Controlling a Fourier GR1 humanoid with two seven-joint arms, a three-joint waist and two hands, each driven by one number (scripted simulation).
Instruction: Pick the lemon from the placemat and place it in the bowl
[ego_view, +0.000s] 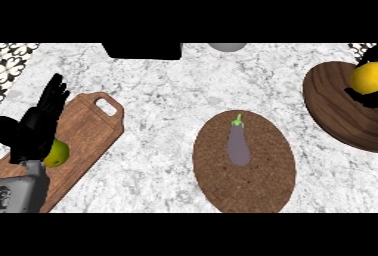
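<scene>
Lemon (365, 76) sits over the bowl (336, 107), dark fingers (363, 98) just beneath it.

— What lies on the marble counter (170, 100)?
— In the middle, an oval brown woven placemat (251, 187) with a purple eggplant (238, 145) on it, green stem pointing away.
— And the lemon?
— The yellow lemon (365, 77) is at the right edge, over the dark wooden bowl (332, 105), with the black fingers of the right hand (363, 98) curled against it just below.
— The left side?
— A wooden cutting board (88, 132) with a handle hole. The left hand (40, 125) rests over it, fingers straight and pointing up, partly hiding a yellow-green fruit (57, 154).
— Anything at the far edge?
— A black object (142, 50) and a grey rounded one (227, 47), both cut off.
</scene>
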